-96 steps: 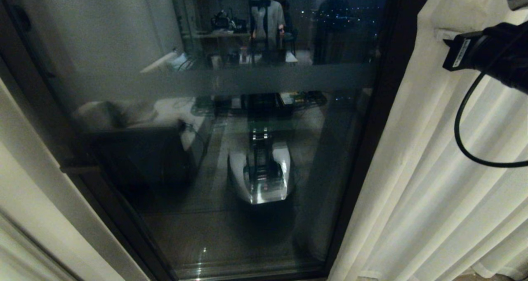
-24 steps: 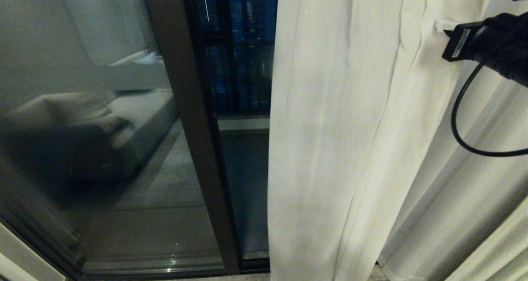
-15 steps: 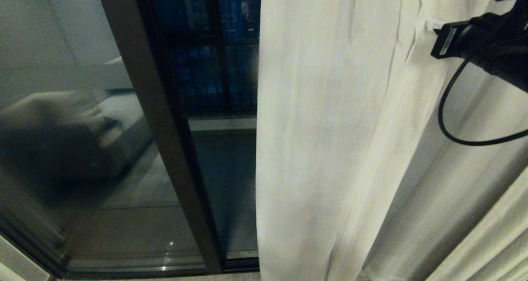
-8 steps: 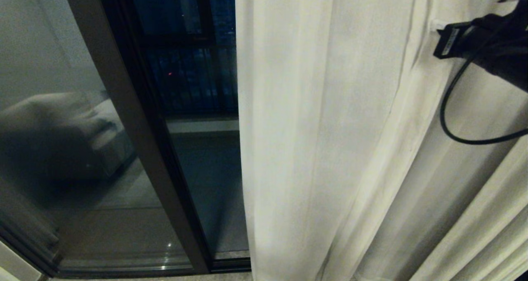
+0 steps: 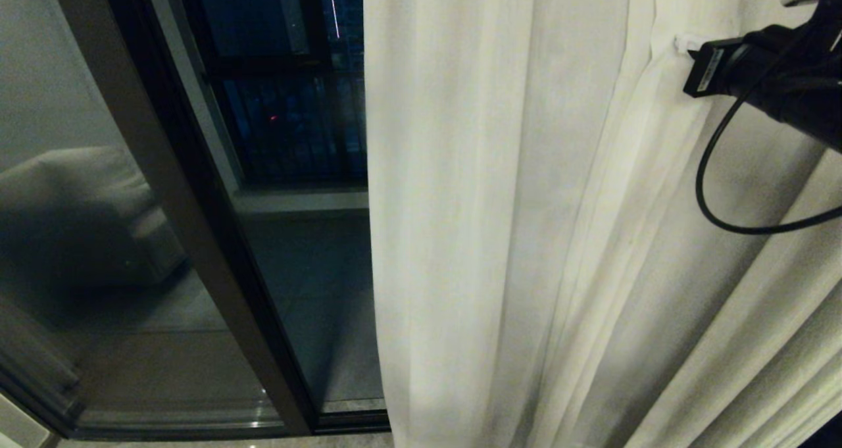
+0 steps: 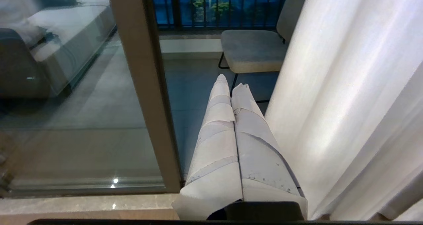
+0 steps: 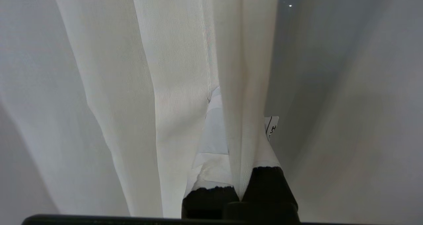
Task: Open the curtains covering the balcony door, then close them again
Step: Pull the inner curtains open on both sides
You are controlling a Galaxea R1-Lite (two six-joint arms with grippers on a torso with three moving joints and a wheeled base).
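right gripper (image 7: 243, 142) pinching curtain (image 5: 500, 224) fold; left gripper (image 6: 233, 86) pressed together | balcony door (image 5: 197, 237) glass reflects, perhaps, a sofa

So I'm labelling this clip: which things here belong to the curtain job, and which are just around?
Job:
- curtain, a fold pinched in the right gripper
- balcony door

Just around:
- left gripper, shut, holding nothing
- balcony chair
- railing

one curtain panel (image 5: 500, 224), perhaps a second; one balcony door (image 5: 197, 237); one chair (image 6: 254, 50).
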